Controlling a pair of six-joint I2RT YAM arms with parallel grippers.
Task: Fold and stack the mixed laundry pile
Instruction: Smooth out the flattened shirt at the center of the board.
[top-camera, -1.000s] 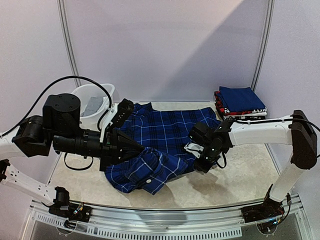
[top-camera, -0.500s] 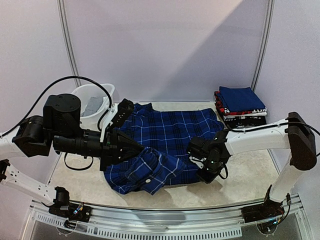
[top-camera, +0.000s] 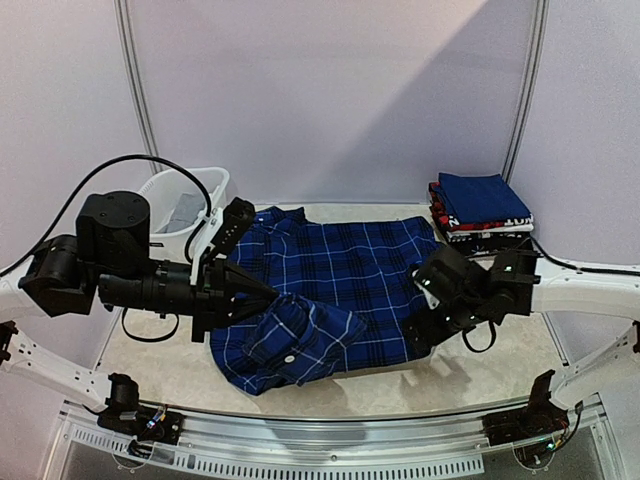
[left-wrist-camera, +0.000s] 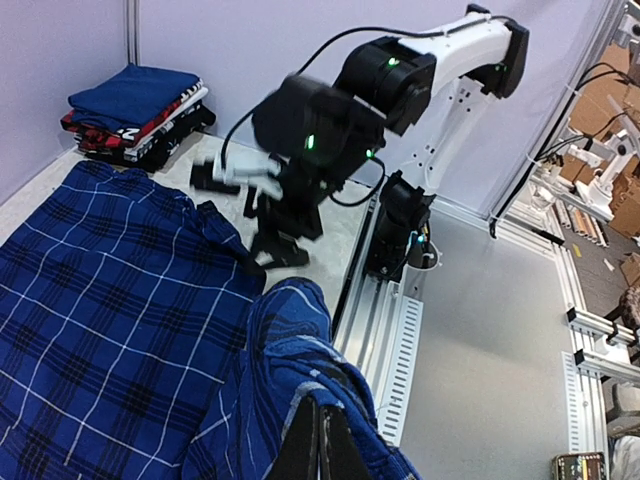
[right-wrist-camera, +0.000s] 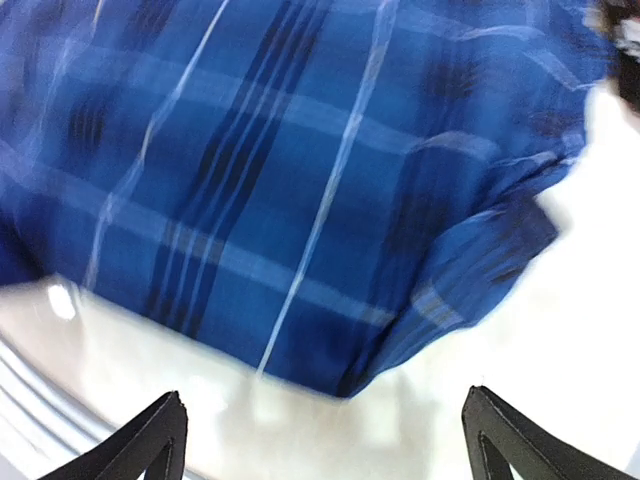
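The dark blue plaid shirt (top-camera: 345, 265) lies spread across the table, its front left part bunched into a raised fold. My left gripper (top-camera: 272, 295) is shut on that fold; in the left wrist view the cloth (left-wrist-camera: 110, 300) drapes over the closed fingertips (left-wrist-camera: 322, 420). My right gripper (top-camera: 428, 322) hangs open just off the shirt's right front corner. In the right wrist view its fingers stand wide apart over bare table, with the shirt's hem (right-wrist-camera: 300, 170) just beyond them. A grey garment (top-camera: 186, 210) lies in the basket.
A white basket (top-camera: 205, 182) stands at the back left behind my left arm. A stack of folded clothes (top-camera: 480, 208) sits at the back right. The table's metal front rail (top-camera: 330, 440) runs along the near edge, close to the bunched fold.
My right gripper opened, let go of the shirt's right front edge and drew back to the right. The left gripper stayed shut and pulled its fold slightly left.
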